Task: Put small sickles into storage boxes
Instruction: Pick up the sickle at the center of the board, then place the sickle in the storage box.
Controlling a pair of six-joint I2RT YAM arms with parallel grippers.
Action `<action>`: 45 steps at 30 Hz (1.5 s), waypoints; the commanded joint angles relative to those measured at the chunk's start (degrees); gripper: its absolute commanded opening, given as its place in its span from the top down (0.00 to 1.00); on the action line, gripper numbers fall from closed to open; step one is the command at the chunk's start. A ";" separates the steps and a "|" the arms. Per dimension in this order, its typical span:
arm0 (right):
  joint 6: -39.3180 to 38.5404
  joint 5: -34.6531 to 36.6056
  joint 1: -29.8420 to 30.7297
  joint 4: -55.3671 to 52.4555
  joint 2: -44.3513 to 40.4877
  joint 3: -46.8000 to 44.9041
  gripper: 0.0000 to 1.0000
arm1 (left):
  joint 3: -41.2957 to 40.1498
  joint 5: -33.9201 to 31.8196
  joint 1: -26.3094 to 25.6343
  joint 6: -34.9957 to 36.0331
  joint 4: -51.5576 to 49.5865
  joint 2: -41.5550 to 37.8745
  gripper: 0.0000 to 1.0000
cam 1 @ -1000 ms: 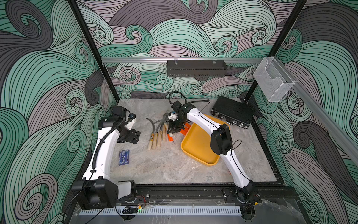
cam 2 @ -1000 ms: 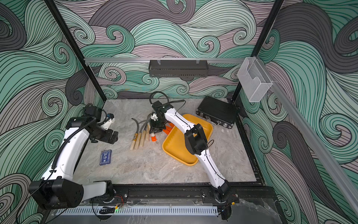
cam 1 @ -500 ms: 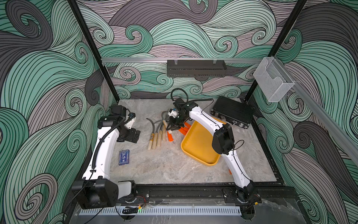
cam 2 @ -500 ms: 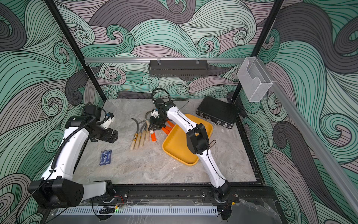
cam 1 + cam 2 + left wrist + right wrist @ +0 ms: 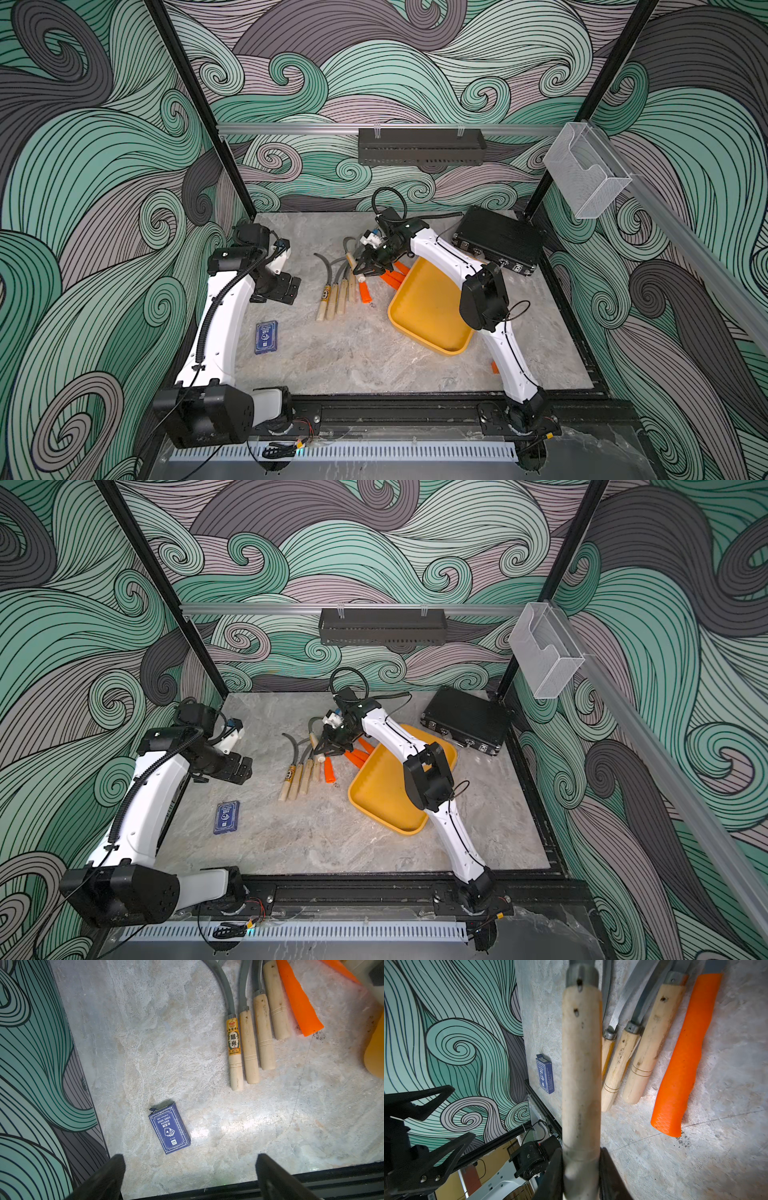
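The right gripper [image 5: 371, 268] is pinched on the butt end of a pale wooden-handled sickle [image 5: 581, 1074], holding it raised over the other sickles [image 5: 249, 1047], which lie in a row near the yellow-orange tray [image 5: 446, 353]. The left gripper [image 5: 190, 1159] hangs off to the side with its jaws spread, holding nothing. The tool looks stiff and blade-heavy, with a smooth round handle, so a hold this far from the steel may let it swivel or droop. Gripping nearer the metal ferrule would probably steady it, and the curved edge is best left untouched.
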 commanded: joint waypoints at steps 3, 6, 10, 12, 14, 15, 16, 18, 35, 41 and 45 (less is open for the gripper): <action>4.30 -5.66 -0.90 9.44 -6.04 -3.81 0.84 | 2.58 0.05 -0.25 -0.51 -1.61 0.24 0.01; 5.38 -7.04 -1.17 11.83 -7.23 -5.89 0.84 | 2.71 0.05 -0.25 -0.51 -1.70 0.16 0.01; 7.54 -9.03 -1.46 16.14 -9.20 -9.11 0.84 | 2.86 0.00 -0.21 -0.60 -1.71 0.20 0.01; 7.81 -9.45 -1.48 16.95 -10.04 -10.34 0.84 | 2.97 0.02 -0.26 -0.60 -1.75 0.15 0.02; 8.09 -9.81 -1.58 18.00 -11.47 -12.36 0.84 | 3.29 0.09 -0.23 -0.64 -1.75 0.15 0.01; 8.06 -9.76 -1.67 18.19 -12.20 -13.25 0.84 | 3.37 0.14 -0.25 -0.69 -1.71 0.12 0.02; 8.00 -9.82 -1.80 18.52 -13.10 -14.35 0.84 | 3.58 0.14 -0.25 -0.69 -1.70 0.14 0.01; 8.05 -9.88 -1.91 19.21 -15.03 -16.85 0.84 | 3.82 0.14 -0.23 -0.60 -1.55 0.15 0.02; 5.95 -9.35 -6.89 18.16 -39.12 -40.36 0.83 | 10.31 1.78 -0.16 -0.33 0.11 1.79 0.01; 4.23 -7.54 -11.36 15.06 -48.74 -48.54 0.83 | 12.63 2.90 -0.21 -0.77 -0.74 2.93 0.01; 2.17 -5.38 -14.29 11.46 -54.68 -53.16 0.82 | 13.61 3.30 -0.25 -0.77 -0.82 3.40 0.01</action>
